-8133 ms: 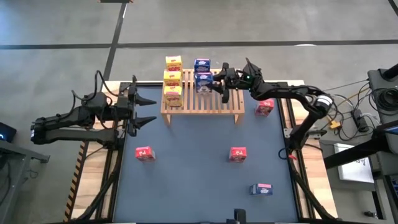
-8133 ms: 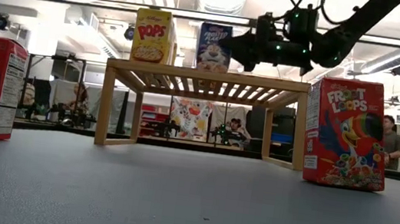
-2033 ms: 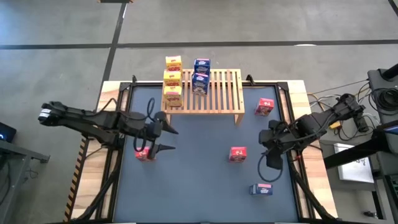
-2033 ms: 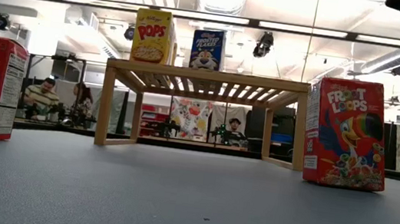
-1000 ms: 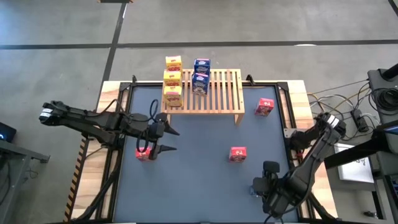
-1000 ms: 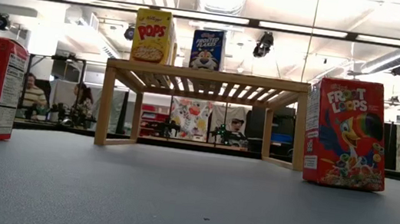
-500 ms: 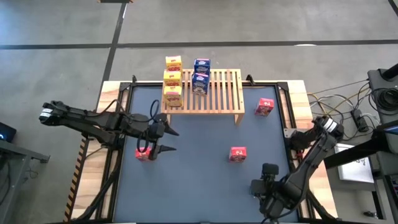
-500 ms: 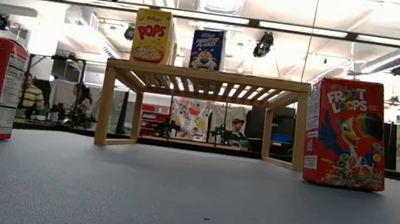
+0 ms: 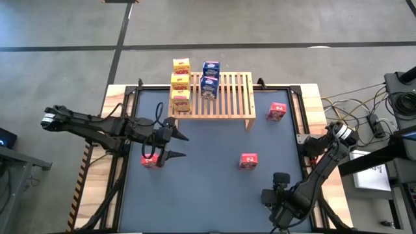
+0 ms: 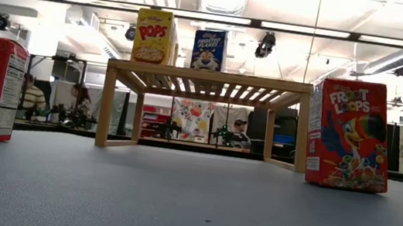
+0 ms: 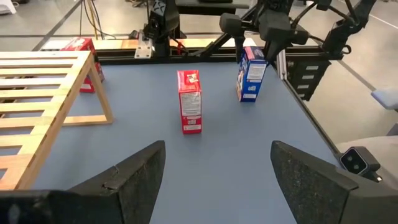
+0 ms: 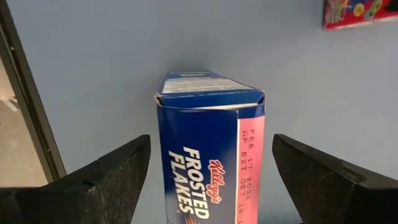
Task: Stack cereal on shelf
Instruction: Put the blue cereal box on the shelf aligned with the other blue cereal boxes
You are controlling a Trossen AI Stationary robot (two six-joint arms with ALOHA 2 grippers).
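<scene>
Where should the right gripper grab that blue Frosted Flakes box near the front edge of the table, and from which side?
Grip the Frosted Flakes box across its two broad printed faces, just below the top flap, coming down from above. It stands upright on the table with nothing beside it, and the right gripper hangs over it, fingers spread wide to either side.

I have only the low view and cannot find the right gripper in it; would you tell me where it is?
Observer: The right gripper hangs over the lone blue box, by the table's right edge, far from the shelf.
Operator: Has it gripped that box?
Observer: No. Its fingers are open, one on either side of the box's top, apart from it.
Operator: How many boxes are on the shelf?
Observer: Five: three yellow boxes in a row and two shelved blue boxes.
</scene>
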